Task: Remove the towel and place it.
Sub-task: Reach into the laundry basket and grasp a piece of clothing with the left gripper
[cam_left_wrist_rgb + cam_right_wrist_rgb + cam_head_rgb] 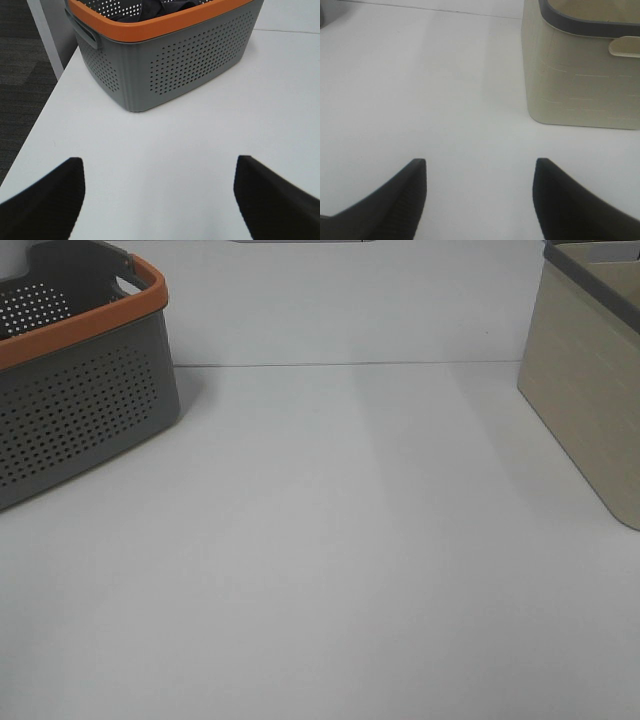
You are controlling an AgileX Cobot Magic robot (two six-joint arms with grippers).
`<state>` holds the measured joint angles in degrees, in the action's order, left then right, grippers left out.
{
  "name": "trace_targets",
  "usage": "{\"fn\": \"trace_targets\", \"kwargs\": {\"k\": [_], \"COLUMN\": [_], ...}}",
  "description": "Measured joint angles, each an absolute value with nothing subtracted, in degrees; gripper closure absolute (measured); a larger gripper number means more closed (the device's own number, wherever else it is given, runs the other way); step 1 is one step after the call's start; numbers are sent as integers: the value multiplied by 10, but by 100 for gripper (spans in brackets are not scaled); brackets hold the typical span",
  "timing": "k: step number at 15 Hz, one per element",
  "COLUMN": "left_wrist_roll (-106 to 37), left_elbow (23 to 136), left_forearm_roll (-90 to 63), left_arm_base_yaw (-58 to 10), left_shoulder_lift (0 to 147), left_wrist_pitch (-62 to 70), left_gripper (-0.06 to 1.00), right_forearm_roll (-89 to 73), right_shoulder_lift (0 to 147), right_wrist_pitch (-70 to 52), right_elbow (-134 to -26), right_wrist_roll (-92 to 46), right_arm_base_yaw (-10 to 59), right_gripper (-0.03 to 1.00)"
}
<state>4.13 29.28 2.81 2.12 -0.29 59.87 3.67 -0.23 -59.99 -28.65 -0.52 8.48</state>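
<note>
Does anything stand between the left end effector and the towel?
Only the near wall of the grey basket: the towel lies inside, below the orange rim. Nothing else visible before the open left end effector.

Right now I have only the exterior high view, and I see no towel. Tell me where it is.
Observer: The left wrist view shows the towel, dark and bunched, inside the grey basket below its orange rim.
Operator: Report the left end effector.
Observer: The left end effector is open above the table, facing the basket but short of it.
Operator: Now the right one.
Observer: The right end effector is open too, holds nothing and faces the beige bin.
</note>
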Motion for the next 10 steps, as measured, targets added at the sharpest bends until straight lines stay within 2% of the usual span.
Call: {"fn": "trace_targets", "kwargs": {"k": [7,10], "left_wrist_roll": [42,42], "left_elbow": [295,334], "left_forearm_roll": [28,36], "left_arm_base_yaw": [21,21], "left_shoulder_lift": [-3,32], "left_wrist_pitch": [599,609], "left_gripper": [18,18], "right_forearm_roll": [37,37], "right_shoulder_lift": [-2,-2], "right_wrist_pitch": [-600,-600], "right_elbow": [-286,-286], "right_wrist_roll": [-5,-5], "right_arm_base_yaw": [85,85], "right_gripper": [35,35]}}
